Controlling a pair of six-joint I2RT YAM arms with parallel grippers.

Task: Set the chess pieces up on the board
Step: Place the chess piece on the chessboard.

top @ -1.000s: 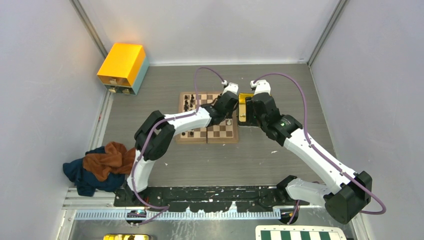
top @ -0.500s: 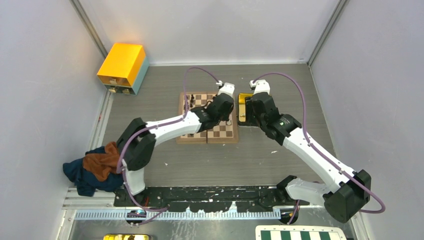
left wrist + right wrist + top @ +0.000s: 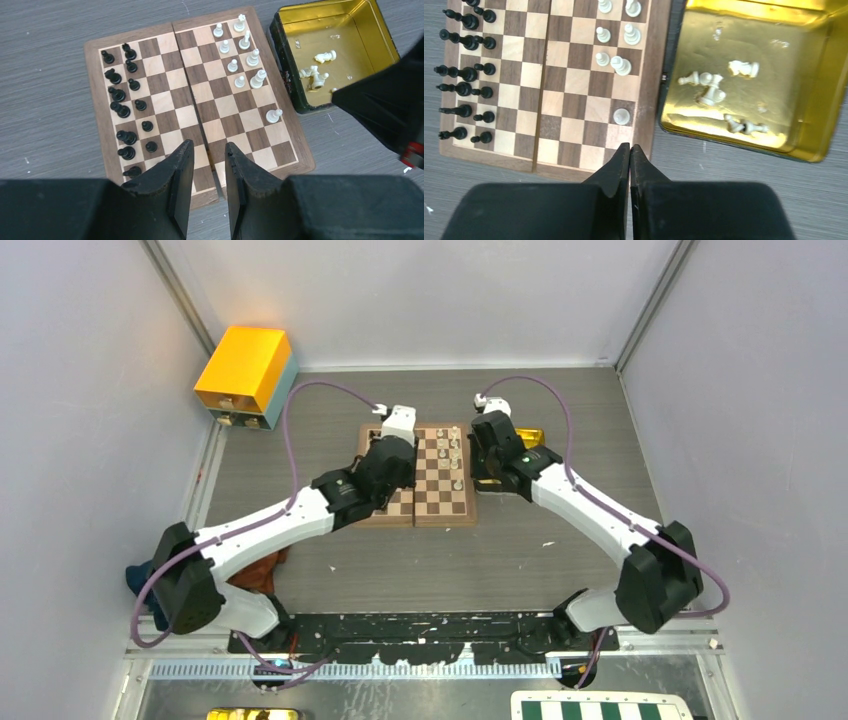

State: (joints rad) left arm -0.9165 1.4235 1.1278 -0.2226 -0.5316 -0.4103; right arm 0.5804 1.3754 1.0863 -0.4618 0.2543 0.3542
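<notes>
1. Two arms reach over a grey, wood-grained table (image 3: 520, 560); the right one is nearer the tin.
2. Board (image 3: 200, 100): square, dark and light wooden checks, brown frame, centre seam.
3. Tin (image 3: 824, 75): shiny gold, rectangular, just right of the board.
4. Left gripper (image 3: 207, 145): black fingers a narrow gap apart, holding nothing.
5. Right gripper (image 3: 630, 150): fingers pressed together, nothing seen between.
6. Black pieces (image 3: 122, 107): ranked along the left edge.
7. Loose white pieces (image 3: 709, 90): toppled in the tin, ahead-right of the right gripper, axes mixed.

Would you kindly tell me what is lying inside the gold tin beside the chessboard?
A handful of white chess pieces lie toppled in the tin. No black ones show. From above, the right arm covers most of it.
</notes>
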